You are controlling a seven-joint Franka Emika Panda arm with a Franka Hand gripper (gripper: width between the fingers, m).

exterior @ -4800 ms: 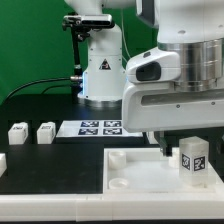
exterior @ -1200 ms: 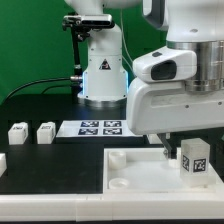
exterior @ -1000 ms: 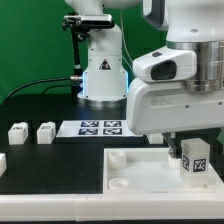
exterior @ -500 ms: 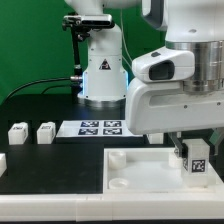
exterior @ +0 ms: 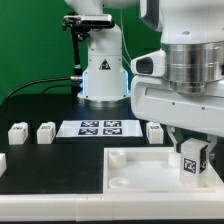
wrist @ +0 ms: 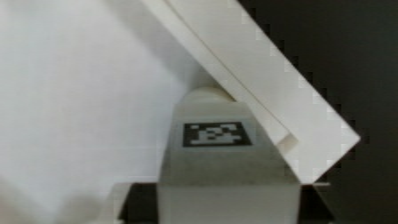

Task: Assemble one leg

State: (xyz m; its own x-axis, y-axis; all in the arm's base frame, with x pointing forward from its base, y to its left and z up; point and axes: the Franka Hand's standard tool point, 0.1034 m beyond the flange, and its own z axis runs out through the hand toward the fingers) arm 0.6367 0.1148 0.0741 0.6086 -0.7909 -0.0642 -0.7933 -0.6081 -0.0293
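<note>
Rotation is what is standing out: against the exterior view half a second back, the arm's wrist body is now showing a rounder, more cylindrical face, and a spare leg [exterior: 155, 131] on the worktop [exterior: 60, 160], hidden behind the arm until now, is coming into sight. The leg [exterior: 192, 159] in the gripper [exterior: 192, 152] is barely shifting place — it is standing upright with its marker tag facing the camera, at the corner of the tray-like part [exterior: 130, 170] on the exterior view's right. That is reading as a twisting step: the leg is probably being screwed into a corner hole, so the task is likely past insertion and into fastening.

The jaws are closing around the leg — dark fingers are flanking its upper part, and in the wrist view the leg [wrist: 219, 140] is sitting right between them, its tag plain, against the tray's raised edge [wrist: 267, 90].

As for holders, the tray-like part is carrying only this one leg; a round hole well away from the jaws is showing empty. Two more legs [exterior: 30, 132] are lying loose on the worktop far from the jaws, left of the marker board [exterior: 95, 127] in the exterior view.
</note>
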